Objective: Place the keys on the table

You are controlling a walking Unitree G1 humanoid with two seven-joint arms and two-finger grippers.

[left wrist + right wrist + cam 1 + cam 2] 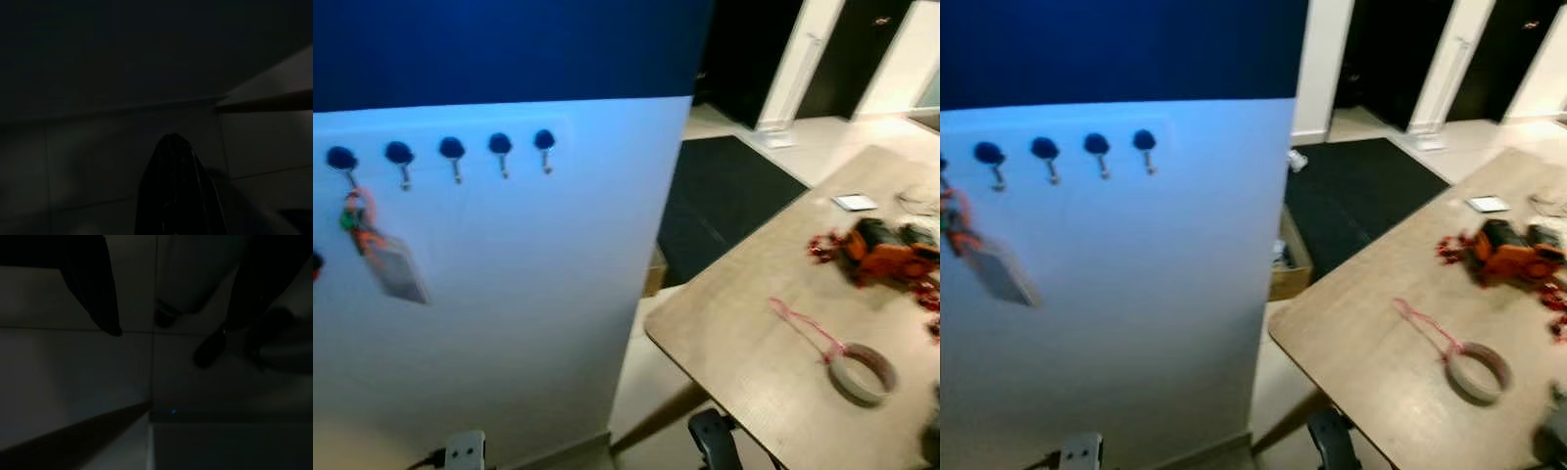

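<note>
Your keys (pixel 374 243) are hanging far left on the pale wall, off the leftmost of five blue-knobbed hooks (pixel 451 150), with an orange fob and a grey tag blurring beneath. The wooden table (pixel 744 333) is sitting right, its rounded near corner facing open tiled floor and a dark mat (pixel 720 201). A tape roll (pixel 862 372) with a pink cord and an orange tool (pixel 891 259) are lying on it. The left gripper (pixel 173 191) is showing too dark to judge; the right gripper (pixel 166 328) is hanging with fingers spread, empty.
</note>
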